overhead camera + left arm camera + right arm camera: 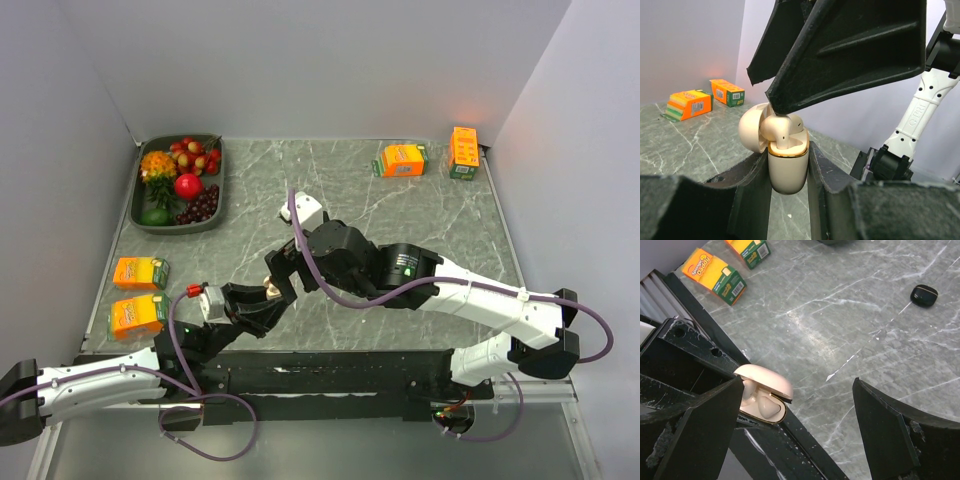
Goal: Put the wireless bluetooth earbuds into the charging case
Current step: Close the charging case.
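Observation:
A cream charging case (786, 167) with a gold rim stands upright, my left gripper (787, 160) shut on its body and its lid (751, 131) hinged open to the left. A cream earbud (777, 131) stands in it with its head above the rim, and a second one (796, 123) sits behind. My right gripper (797, 385) hangs open just above the case (762, 397). One of its fingertips (782, 106) meets the top of the front earbud. From above, both grippers (262, 298) (283, 272) meet near the table's front middle.
A small black rounded case (924, 295) lies shut on the marble top beyond the grippers. A grey tray (216, 190) of fruit is at the back left. Orange boxes lie at the left (140, 272) (135, 315) and the back right (403, 160) (463, 152).

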